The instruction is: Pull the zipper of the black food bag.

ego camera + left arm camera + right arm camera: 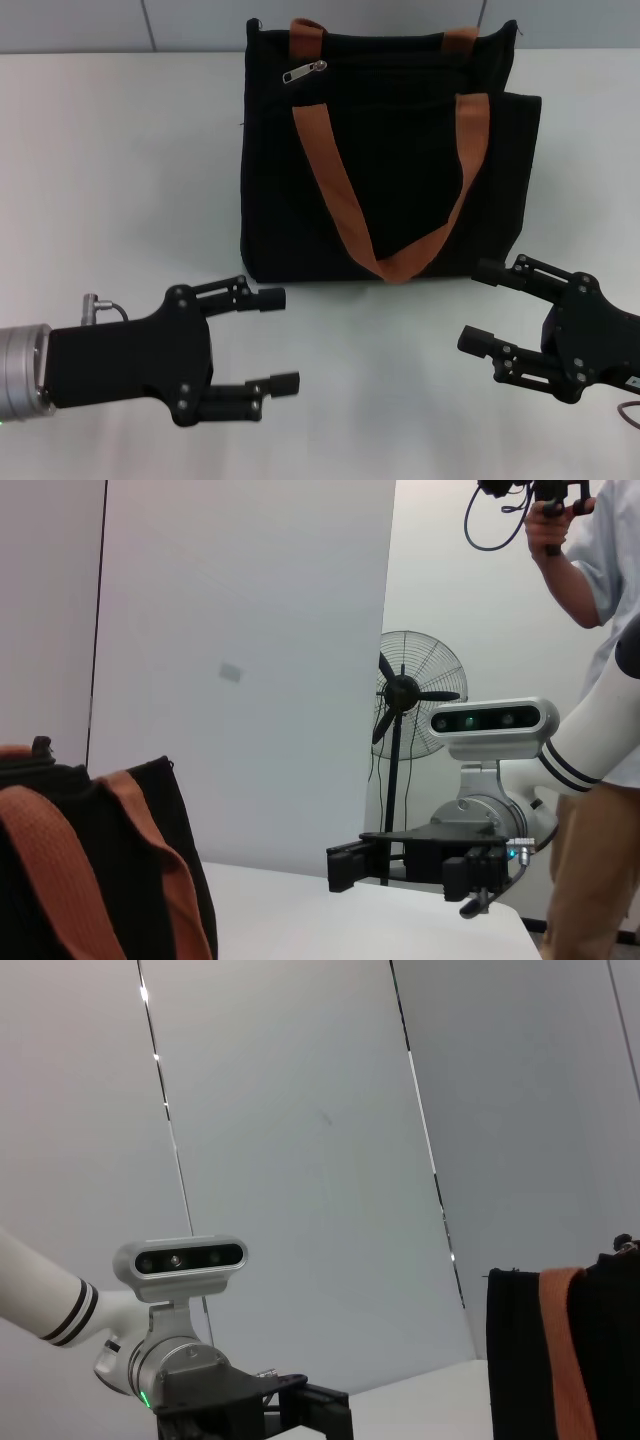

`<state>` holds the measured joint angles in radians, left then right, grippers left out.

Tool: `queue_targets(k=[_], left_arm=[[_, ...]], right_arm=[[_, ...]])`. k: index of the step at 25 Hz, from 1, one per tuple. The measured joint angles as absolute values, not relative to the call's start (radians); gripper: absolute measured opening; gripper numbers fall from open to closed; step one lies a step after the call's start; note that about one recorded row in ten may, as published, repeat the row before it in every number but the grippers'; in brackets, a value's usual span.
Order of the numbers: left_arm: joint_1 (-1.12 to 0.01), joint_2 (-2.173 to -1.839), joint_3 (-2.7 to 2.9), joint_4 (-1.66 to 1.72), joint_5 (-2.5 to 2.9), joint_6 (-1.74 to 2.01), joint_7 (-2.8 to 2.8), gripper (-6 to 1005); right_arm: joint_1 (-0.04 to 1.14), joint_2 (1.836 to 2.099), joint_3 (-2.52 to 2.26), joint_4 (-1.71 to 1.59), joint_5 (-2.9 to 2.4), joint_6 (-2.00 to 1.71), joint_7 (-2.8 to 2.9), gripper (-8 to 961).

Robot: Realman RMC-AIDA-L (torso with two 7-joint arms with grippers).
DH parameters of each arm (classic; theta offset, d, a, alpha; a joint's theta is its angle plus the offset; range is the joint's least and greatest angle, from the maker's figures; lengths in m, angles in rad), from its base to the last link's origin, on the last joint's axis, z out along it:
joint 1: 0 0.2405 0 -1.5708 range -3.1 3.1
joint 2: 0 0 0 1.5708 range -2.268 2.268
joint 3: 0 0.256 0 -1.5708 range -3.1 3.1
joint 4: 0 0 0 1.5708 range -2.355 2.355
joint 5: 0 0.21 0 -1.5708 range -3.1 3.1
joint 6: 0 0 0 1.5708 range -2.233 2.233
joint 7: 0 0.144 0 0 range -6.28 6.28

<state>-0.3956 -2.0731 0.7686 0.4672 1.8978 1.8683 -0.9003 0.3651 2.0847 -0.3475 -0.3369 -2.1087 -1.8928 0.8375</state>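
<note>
The black food bag (385, 160) stands upright on the white table (110, 170) at the far middle, its two orange-brown strap handles (335, 195) laid across it. The small silver zipper pull (304, 73) sits near the bag's far left top edge. My left gripper (277, 340) is open and empty, low at the near left, apart from the bag. My right gripper (482, 305) is open and empty at the near right, just below the bag's near right corner. The bag also shows in the left wrist view (100, 870) and in the right wrist view (570, 1350).
A grey wall runs behind the table's far edge. In the left wrist view a standing fan (405, 695) and a person (590, 730) holding a device stand beyond the table.
</note>
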Motion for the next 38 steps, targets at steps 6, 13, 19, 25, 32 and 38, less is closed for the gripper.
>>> queue_targets(k=[6,13,19,25,32,38], left_arm=[[-0.380,-2.073,0.634,0.411,1.836,1.831,-0.856,802],[-0.397,-2.074,0.506,0.360,1.730,1.741,-0.852,801],[-0.492,-2.075,0.509,0.302,1.678,1.558,-0.852,796],[-0.590,-2.076,0.533,0.275,1.685,1.437,-0.857,791],[-0.624,-2.078,0.645,0.295,1.681,1.452,-0.855,784],[-0.591,-2.074,0.638,0.315,1.594,1.486,-0.853,778]], right_arm=[[0.365,2.085,-0.345,-0.325,-2.109,-1.890,0.834,753],[0.373,2.084,-0.342,-0.276,-2.109,-1.843,0.796,753],[0.391,2.084,-0.349,-0.241,-2.109,-1.815,0.772,754],[0.394,2.085,-0.352,-0.222,-2.109,-1.790,0.772,754],[0.388,2.086,-0.344,-0.217,-2.109,-1.785,0.771,754],[0.384,2.086,-0.342,-0.213,-2.109,-1.778,0.772,754]])
